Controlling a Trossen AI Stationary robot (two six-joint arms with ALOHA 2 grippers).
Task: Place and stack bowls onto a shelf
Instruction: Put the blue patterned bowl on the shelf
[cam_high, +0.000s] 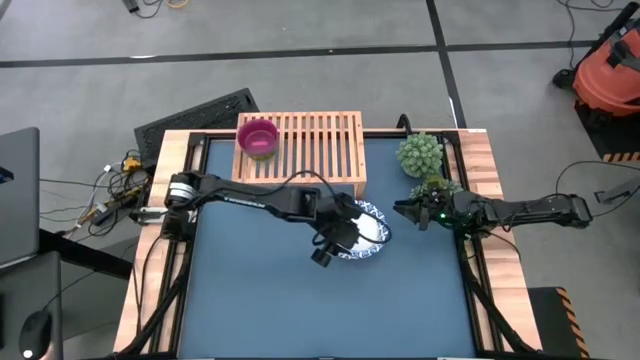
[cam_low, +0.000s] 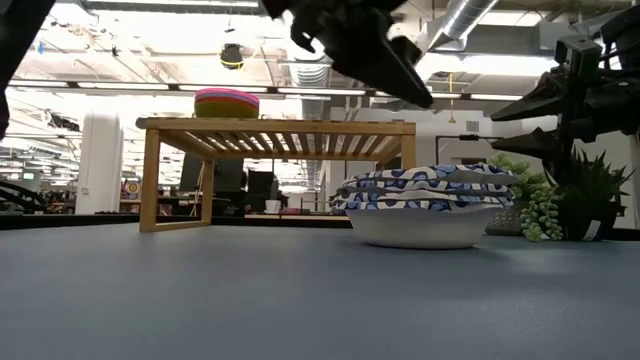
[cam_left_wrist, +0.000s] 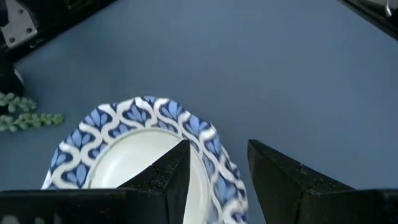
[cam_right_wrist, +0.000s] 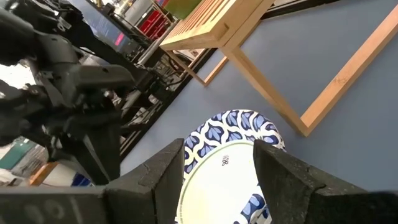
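Three white bowls with blue patterned rims (cam_low: 430, 205) sit nested on the blue table right of centre, the lowest one on its base. My left gripper (cam_left_wrist: 217, 155) hangs open above them. One of its fingers is over the top bowl's inside and the other beyond the near rim (cam_left_wrist: 208, 140); the low view shows it clear of them (cam_low: 405, 85). A stack of small bowls, magenta on top (cam_high: 258, 137), stands on the left end of the light-wood shelf (cam_high: 310, 150). My right gripper (cam_high: 405, 212) waits open at the right edge, pointing toward the white bowls (cam_right_wrist: 233, 162).
Two potted green plants (cam_high: 420, 155) stand at the table's far right, beside my right gripper. The shelf stands against the far edge on side legs (cam_low: 150, 180), with room underneath. A wooden border (cam_high: 480, 150) frames the blue table.
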